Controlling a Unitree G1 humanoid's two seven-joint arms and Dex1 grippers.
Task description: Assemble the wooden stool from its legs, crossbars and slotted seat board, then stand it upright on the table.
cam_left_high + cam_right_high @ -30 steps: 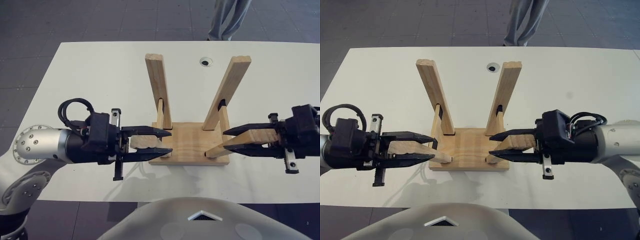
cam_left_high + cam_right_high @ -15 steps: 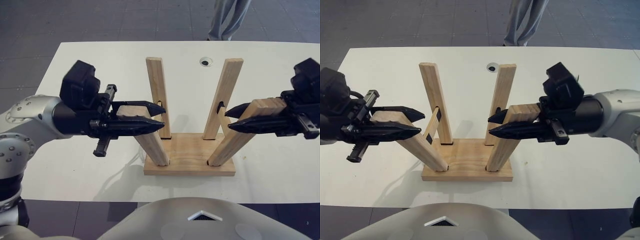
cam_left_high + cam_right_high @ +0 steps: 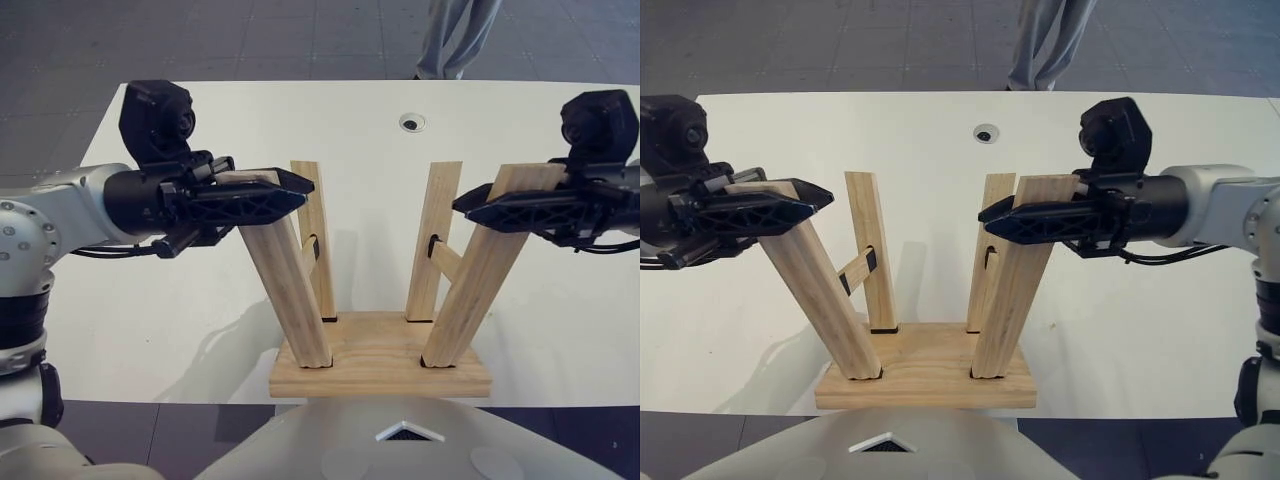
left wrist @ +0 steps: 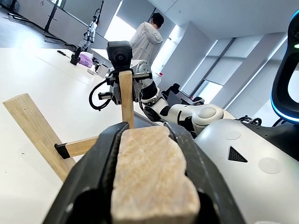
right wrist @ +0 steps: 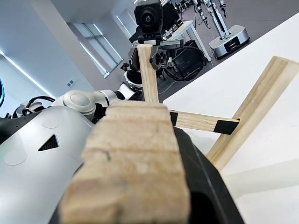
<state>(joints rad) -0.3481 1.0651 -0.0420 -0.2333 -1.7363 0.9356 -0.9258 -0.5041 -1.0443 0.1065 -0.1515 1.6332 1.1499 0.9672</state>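
The wooden stool is upside down, its slotted seat board (image 3: 380, 372) at the table's near edge and several legs pointing up. My left gripper (image 3: 262, 193) is shut on the top of the near left leg (image 3: 285, 290). My right gripper (image 3: 495, 205) is shut on the top of the near right leg (image 3: 475, 290). Two far legs (image 3: 315, 240) (image 3: 432, 240) stand behind, each joined to a near leg by a short crossbar (image 3: 447, 262). In the left wrist view the held leg end (image 4: 152, 172) sits between the fingers; in the right wrist view the other leg end (image 5: 128, 158) does.
The white table (image 3: 200, 290) has a small round hole (image 3: 411, 123) near its far edge. Open tabletop lies to the left, right and behind the stool. The seat board hangs close to the near edge.
Both grippers have risen with the near legs, tipping the upside-down stool's legs away from me. The seat board has come to the table's near edge with all legs pointing up.
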